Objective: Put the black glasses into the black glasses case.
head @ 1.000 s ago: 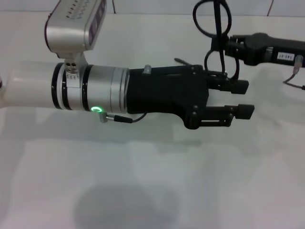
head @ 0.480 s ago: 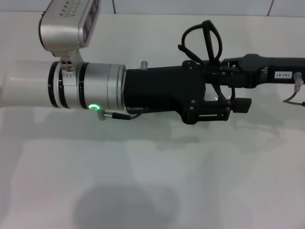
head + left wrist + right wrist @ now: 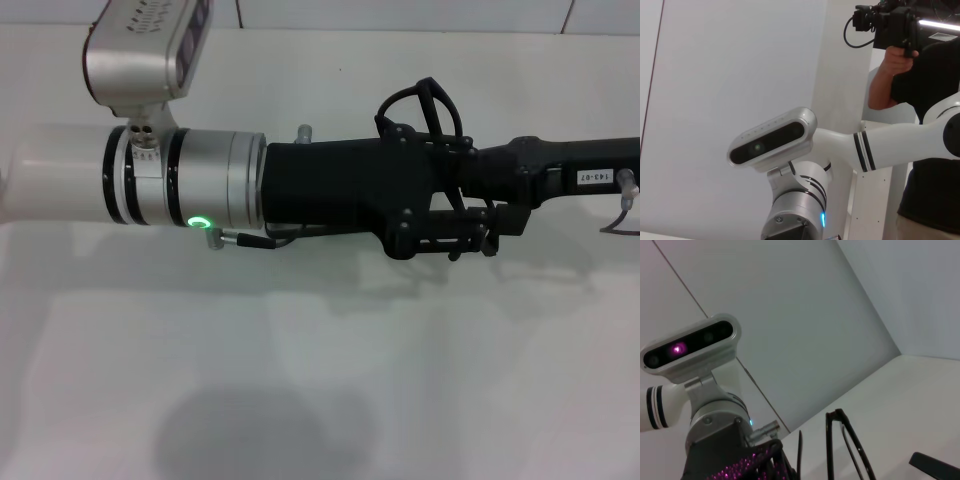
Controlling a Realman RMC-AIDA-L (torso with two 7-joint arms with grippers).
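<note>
The black glasses (image 3: 428,86) are held up in the air above the white table, sticking up between the two grippers. My right gripper (image 3: 440,150) comes in from the right and is shut on them. My left gripper (image 3: 500,195) reaches in from the left, open, with its fingers around the right gripper's tip; only its lower finger (image 3: 503,220) shows. In the right wrist view the glasses (image 3: 829,450) stand close to the left arm's wrist (image 3: 710,410). The black glasses case is out of view.
The white table (image 3: 320,380) lies under both arms, with the wall at its far edge. The left wrist view shows the right arm (image 3: 890,145) and a person (image 3: 925,75) holding a camera behind the robot.
The right gripper has carried the glasses left and down until it overlaps the left gripper's fingers. The left arm has shifted slightly up.
</note>
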